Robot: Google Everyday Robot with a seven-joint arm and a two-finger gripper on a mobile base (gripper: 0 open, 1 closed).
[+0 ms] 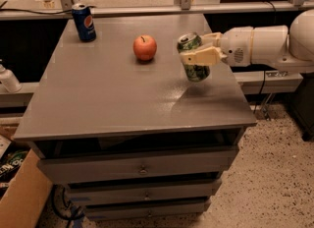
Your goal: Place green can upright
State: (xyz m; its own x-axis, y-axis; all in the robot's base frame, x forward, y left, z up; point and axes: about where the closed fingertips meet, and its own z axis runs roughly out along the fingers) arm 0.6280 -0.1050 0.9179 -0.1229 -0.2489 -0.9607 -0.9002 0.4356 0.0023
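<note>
The green can hangs in the air above the right side of the grey cabinet top, nearly upright with its silver top tilted a little to the left. My gripper reaches in from the right on a white arm and is shut on the can's upper half, one finger in front and one behind. The can's bottom is clear of the surface, with its shadow below on the cabinet top.
A red apple sits on the cabinet top left of the can. A dark blue can stands upright at the far left corner. A cardboard box stands on the floor at the lower left. Drawers are below the top.
</note>
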